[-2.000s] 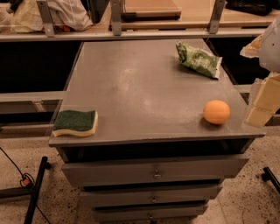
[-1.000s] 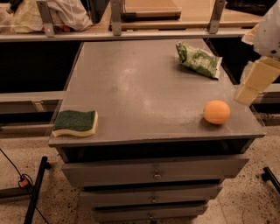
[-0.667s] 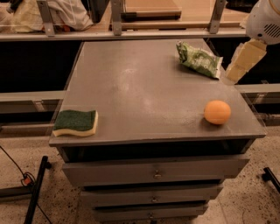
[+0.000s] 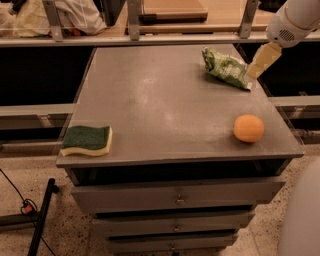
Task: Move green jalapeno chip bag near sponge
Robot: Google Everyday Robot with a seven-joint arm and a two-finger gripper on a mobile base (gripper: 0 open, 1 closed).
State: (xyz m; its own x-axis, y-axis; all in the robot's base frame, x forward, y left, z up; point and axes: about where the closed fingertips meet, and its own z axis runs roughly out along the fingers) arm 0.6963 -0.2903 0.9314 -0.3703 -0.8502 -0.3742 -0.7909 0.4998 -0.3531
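On far right of table point(image 4: 160, 105), gripper point(image 4: 253, 71) hangs just beside chip bag point(image 4: 226, 68); open or closed, cannot tell. Approach step. Next: grasp bag, carry to sponge point(image 4: 87, 140), front-left corner.

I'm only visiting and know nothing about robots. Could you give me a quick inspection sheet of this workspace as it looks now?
Surface: grey cabinet top, flat, with a dull sheen.
Job's things: green jalapeno chip bag lies at the far right; sponge sits at the near left corner, far from the bag.
Clutter: orange fruit near the right front edge.
Gripper: gripper at upper right, beside the bag's right end; contact unclear.
Cables: dark cable on the floor, lower left.
Surroundings: drawers beneath; pale cloth on the shelf behind.
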